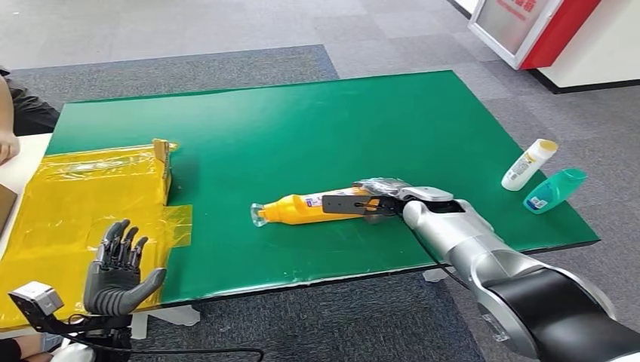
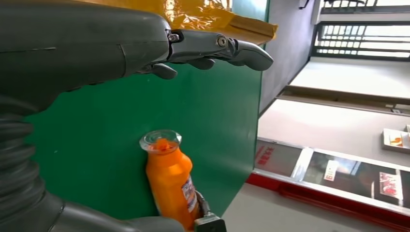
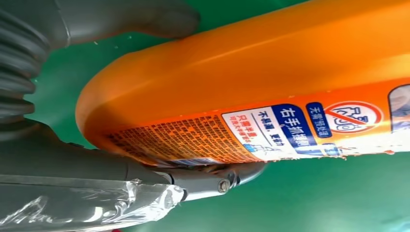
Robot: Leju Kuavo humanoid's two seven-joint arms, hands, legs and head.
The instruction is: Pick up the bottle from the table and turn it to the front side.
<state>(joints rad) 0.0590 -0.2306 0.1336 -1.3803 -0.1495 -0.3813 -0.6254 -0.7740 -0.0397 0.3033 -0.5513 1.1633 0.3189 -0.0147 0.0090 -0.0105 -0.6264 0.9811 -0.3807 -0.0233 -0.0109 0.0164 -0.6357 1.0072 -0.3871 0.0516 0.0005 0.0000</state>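
Where it lies on the table [image 1: 302, 128] — orange bottle [image 1: 306, 209], base between right-hand fingers [image 3: 212, 180] — gripped.

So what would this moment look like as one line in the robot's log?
right hand: grips lying orange plastic bottle | left hand: open, idle | green table

White bottle [image 1: 528, 164] and teal bottle [image 1: 555, 189] stand side by side near table corner. Yellow plastic sheet [image 1: 68, 204] covers opposite end.
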